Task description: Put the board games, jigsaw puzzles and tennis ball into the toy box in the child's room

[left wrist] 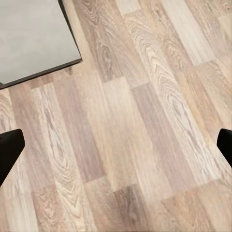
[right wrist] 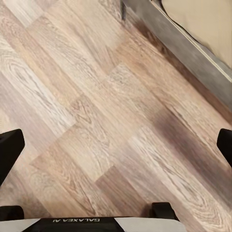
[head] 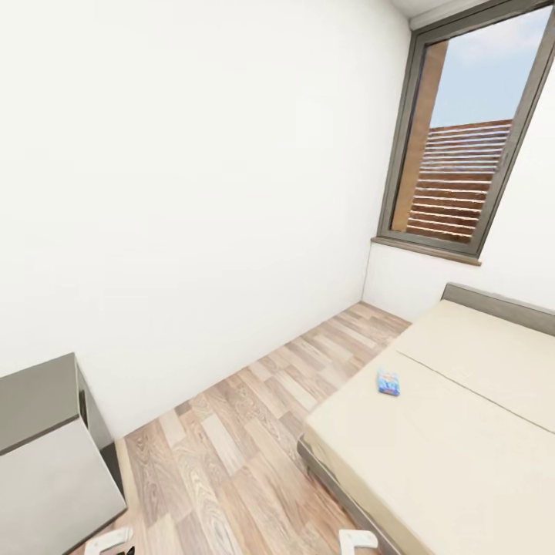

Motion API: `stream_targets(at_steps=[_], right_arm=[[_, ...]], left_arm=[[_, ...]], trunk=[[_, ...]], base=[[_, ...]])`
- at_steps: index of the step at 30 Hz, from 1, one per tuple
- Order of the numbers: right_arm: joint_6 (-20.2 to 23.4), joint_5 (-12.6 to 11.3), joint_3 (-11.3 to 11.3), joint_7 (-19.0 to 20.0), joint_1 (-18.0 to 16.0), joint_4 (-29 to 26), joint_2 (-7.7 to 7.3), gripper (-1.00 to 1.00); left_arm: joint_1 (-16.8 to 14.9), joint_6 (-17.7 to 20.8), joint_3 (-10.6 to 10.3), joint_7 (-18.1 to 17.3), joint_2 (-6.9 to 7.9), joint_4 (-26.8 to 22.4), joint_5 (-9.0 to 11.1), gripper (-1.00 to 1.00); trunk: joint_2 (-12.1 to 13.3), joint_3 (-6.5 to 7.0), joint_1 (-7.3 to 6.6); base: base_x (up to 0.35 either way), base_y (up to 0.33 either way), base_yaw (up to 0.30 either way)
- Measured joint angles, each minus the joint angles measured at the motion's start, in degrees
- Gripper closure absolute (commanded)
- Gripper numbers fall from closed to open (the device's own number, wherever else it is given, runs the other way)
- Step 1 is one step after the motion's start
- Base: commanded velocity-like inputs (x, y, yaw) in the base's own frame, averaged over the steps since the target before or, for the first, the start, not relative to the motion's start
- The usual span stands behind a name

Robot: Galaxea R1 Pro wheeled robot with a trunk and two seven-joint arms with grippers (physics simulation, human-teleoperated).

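Fingertips of the left gripper [left wrist: 116,147] sit far apart at the two edges of its wrist view, black and blunt, with nothing held between them; only pale wood-plank floor [left wrist: 125,125] lies under the gap. Beyond the jaws, off to one side, the corner of a low dark-grey cabinet unit [left wrist: 34,38] comes into view, well apart from the fingers.

The right gripper [right wrist: 116,147] is likewise spread wide and empty, floor planks beneath it. Past its jaws runs the grey frame and beige mattress edge of the low wide bed [right wrist: 193,50], near but not touching.

From the head view, both arms hang low at the bottom of the picture. Far ahead of the right jaws, a thin flat mostly blue board game [head: 388,382] lies flat on the mattress, close to the near edge and beside the seam between the two mattress halves. I can make out just this one game on the bed. A tall dark-framed window [head: 462,139] stands behind the headboard.

The robot seems to be approaching the bed for a pickup. Risks from here, as I judge them: the base could bump the bed frame while closing in; the box lies flush on soft bedding, so the fingers could press into the mattress or push the box along rather than get under an edge.
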Motion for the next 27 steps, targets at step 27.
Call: stream_targets(at_steps=[27], right_arm=[[16.21,-0.86,-0.33,0.76,-0.39,-14.13,0.00,-1.00]], left_arm=[[-1.23,24.37,-0.08,-24.64,6.69,-9.57,0.01,-1.00]], trunk=[[0.01,0.02,0.01]], base=[[0.016,0.005,-0.003]])
